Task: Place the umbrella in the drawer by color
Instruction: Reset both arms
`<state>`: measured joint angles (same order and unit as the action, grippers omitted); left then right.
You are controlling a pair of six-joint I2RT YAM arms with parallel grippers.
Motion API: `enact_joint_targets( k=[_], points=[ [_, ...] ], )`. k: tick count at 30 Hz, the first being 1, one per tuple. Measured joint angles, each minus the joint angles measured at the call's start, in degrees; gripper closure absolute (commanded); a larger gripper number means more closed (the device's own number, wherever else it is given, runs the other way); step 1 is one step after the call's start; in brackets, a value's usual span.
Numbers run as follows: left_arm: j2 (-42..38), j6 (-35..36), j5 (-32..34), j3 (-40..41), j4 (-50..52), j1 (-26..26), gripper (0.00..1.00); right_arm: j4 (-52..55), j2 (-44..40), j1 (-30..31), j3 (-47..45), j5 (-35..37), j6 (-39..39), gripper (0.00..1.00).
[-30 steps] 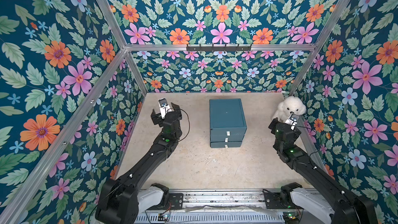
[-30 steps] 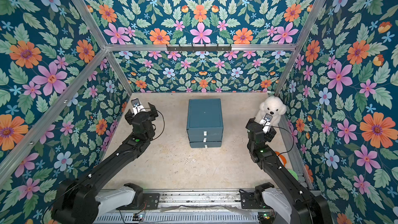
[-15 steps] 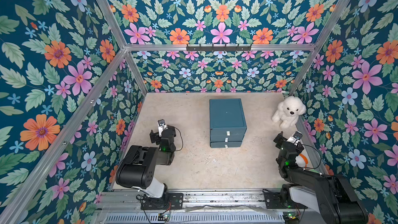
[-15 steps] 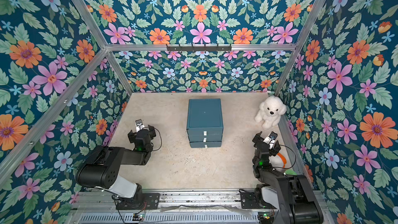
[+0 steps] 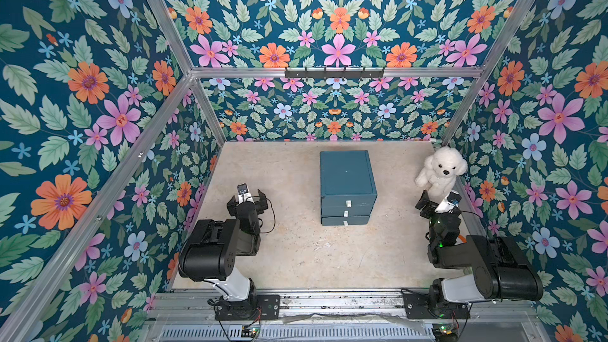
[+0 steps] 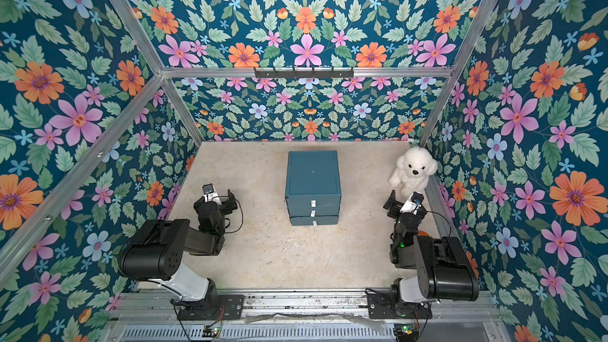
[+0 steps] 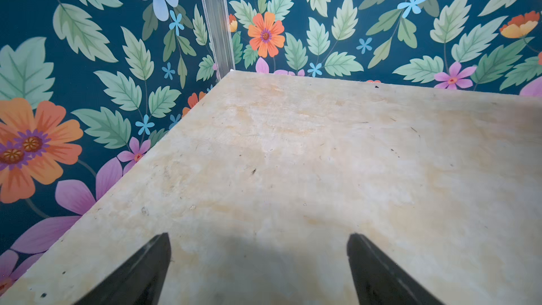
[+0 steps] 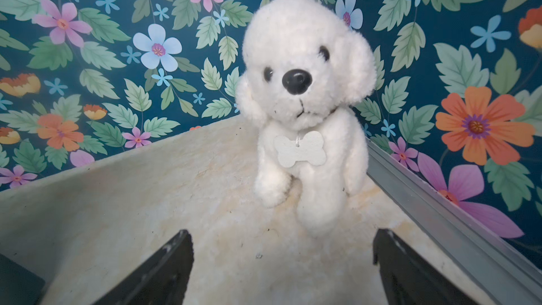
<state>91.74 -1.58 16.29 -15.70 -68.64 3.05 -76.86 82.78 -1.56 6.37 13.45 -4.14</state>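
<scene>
Left of the drawers (image 5: 347, 172): left gripper (image 5: 247, 201) wide open, empty | right of the drawers: right gripper (image 5: 439, 205) wide open, empty | umbrella (image 6: 424, 233) there too, only an orange bit shows behind the right arm (image 6: 434, 258)

walls (image 5: 82, 60): teal floral | floor (image 5: 296, 258): beige, possibly stone | frame (image 5: 230, 72): aluminium
</scene>
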Motion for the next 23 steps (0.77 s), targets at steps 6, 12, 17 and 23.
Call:
enact_joint_targets(
  k=[6,12,17,23],
  points=[
    [0.0,0.0,-0.7,0.0,0.0,0.1,0.01,0.5,0.0,0.4,0.3,-1.4,-0.3,0.01],
    [0.0,0.0,-0.7,0.0,0.0,0.1,0.01,0.5,0.1,0.9,0.4,-1.4,-0.1,0.01],
    [0.0,0.0,-0.7,0.0,0.0,0.1,0.01,0.5,0.2,1.8,0.5,-1.1,0.7,0.01],
    [0.0,0.0,-0.7,0.0,0.0,0.1,0.01,0.5,0.3,1.9,0.9,-1.0,0.7,0.01]
  ],
)
